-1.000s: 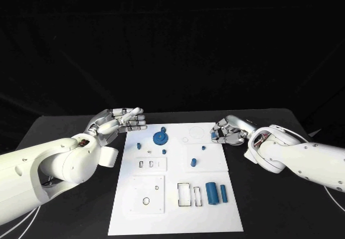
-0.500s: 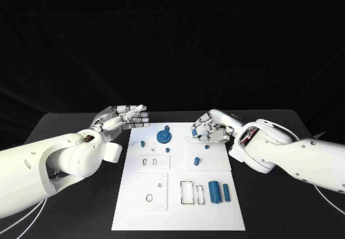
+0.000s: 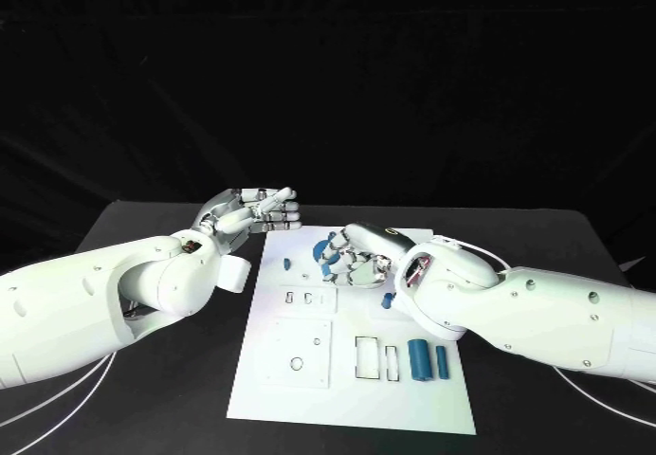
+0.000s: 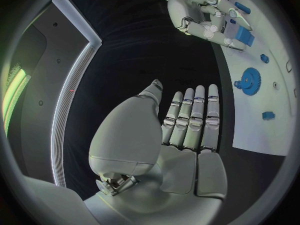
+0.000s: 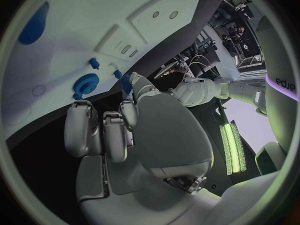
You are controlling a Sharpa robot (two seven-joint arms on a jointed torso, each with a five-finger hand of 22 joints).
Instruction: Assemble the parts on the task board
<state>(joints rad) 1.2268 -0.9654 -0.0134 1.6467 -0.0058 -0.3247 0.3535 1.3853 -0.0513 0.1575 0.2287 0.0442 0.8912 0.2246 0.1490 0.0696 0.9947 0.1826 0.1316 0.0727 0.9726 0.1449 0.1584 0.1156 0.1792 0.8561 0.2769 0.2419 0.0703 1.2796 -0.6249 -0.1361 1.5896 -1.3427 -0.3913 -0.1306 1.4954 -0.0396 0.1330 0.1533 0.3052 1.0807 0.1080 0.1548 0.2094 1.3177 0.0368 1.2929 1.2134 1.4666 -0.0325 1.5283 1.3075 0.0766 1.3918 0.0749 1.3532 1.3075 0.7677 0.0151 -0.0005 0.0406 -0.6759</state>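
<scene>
Head view: right robot hand [image 3: 353,258], holding a small blue part, hovers over the blue gear [image 3: 331,250] on the far task board [image 3: 355,398]; left robot hand [image 3: 257,213] empty. Next, probably set the part down.

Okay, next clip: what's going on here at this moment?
A two-armed robot is working at a white task board on a black table. The right robot hand is over the far end of the board, right at the blue gear; it grips a small blue part, not the gear. The left robot hand hovers beside the board's far left corner, holding nothing. Two blue cylinders lie near the board's near end, untouched.
</scene>
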